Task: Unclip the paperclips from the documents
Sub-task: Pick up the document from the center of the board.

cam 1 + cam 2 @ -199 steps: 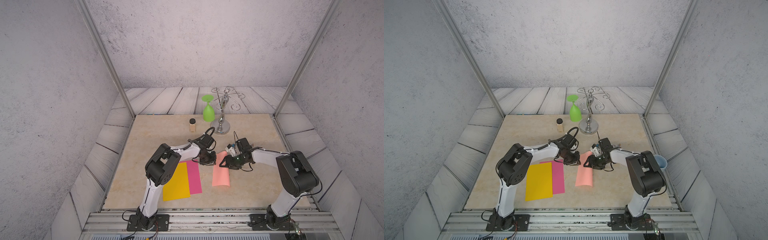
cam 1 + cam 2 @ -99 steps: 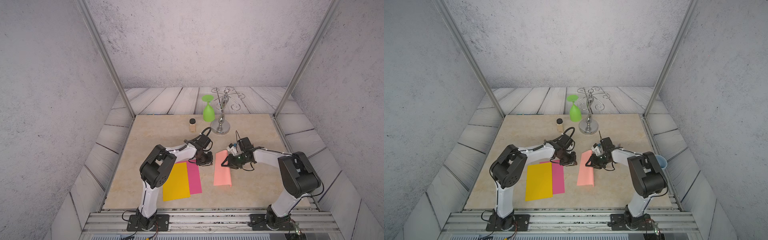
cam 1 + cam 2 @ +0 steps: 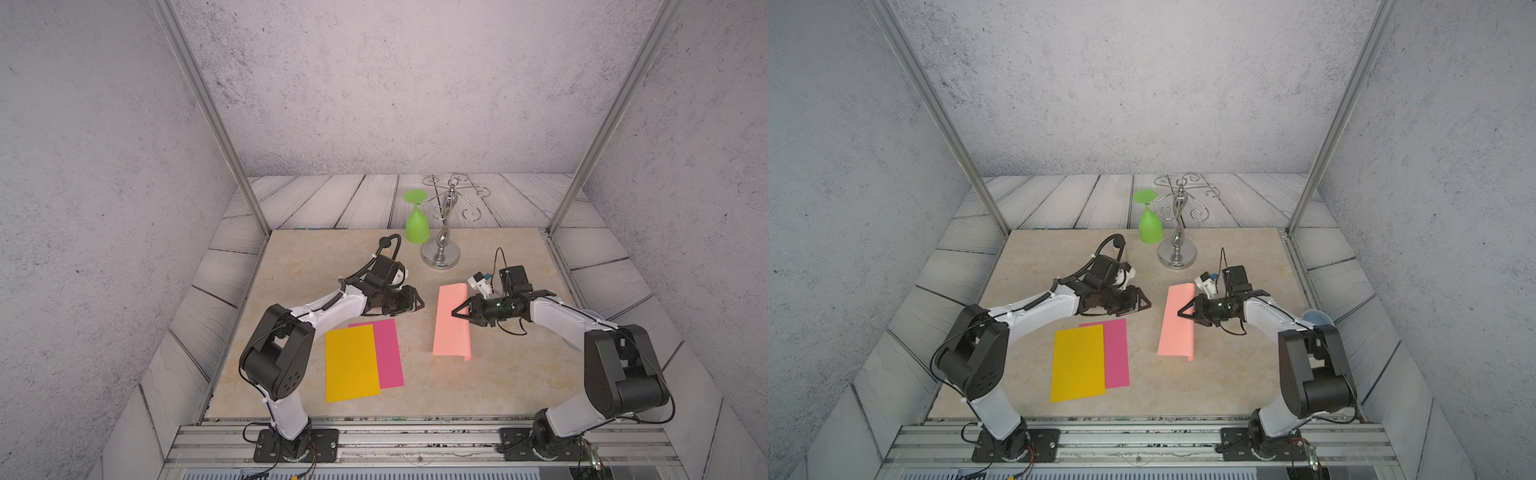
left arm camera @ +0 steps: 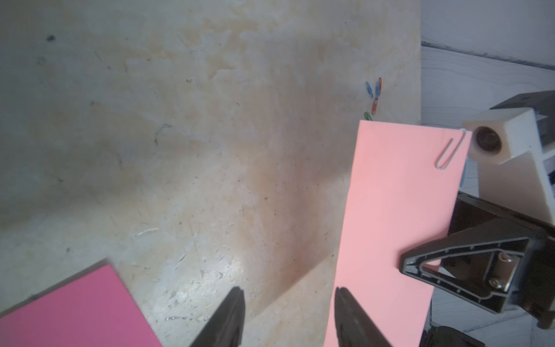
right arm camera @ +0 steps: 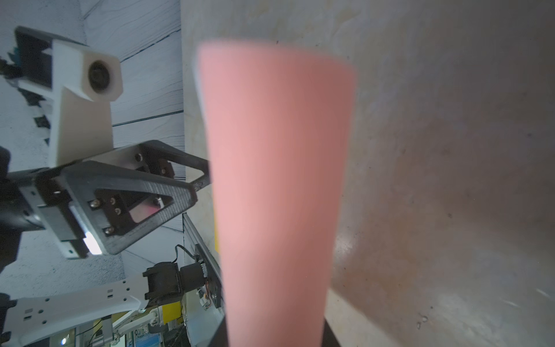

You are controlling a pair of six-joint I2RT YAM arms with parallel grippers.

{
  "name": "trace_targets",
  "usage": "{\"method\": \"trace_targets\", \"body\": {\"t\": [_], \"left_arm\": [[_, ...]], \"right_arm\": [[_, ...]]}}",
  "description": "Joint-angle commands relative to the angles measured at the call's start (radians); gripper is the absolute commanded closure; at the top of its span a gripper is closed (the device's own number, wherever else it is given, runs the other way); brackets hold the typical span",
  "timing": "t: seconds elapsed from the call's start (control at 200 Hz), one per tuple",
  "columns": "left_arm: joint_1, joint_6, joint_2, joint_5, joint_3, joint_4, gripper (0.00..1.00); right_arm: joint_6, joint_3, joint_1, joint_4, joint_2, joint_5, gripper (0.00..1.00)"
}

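- Paperclip (image 4: 450, 153): a pale wire clip sitting aslant on a far corner of the pink sheet (image 4: 396, 210), on the long side your right fingers (image 4: 410, 265) hold.
- Expect it to be light, springy and slick. It will likely slide off along its own length, out over the sheet's edge, rather than lift away.
- Pinch it by the end at the sheet's edge, where the wire wraps over.
- The pink sheet looks thin and floppy and bows up off the table (image 4: 210, 150), so pull gently or it may crease.
- Your right fingers are clamped on that long edge, partway along.
- Your left fingers (image 4: 228, 324) stand apart and empty beside the sheet's other long edge.
- A few loose clips (image 4: 374, 96) lie just past the sheet's far end.
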Motion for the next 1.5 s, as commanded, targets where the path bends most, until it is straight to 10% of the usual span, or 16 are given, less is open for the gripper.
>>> {"method": "trace_targets", "body": {"t": [0.0, 0.605, 1.496], "left_arm": [[0.01, 0.009, -0.031, 0.093, -0.009, 0.132, 0.45], [0.008, -0.109, -0.016, 0.247, -0.018, 0.368, 0.45], [-0.029, -0.119, -0.02, 0.34, -0.01, 0.462, 0.74]], "right_arm": [[0.0, 0.009, 0.001, 0.008, -0.053, -0.115, 0.68], [0.078, 0.007, 0.05, 0.142, -0.072, -0.25, 0.69], [0.005, 0.098, 0.093, 0.049, 0.002, -0.231, 0.71]]}}
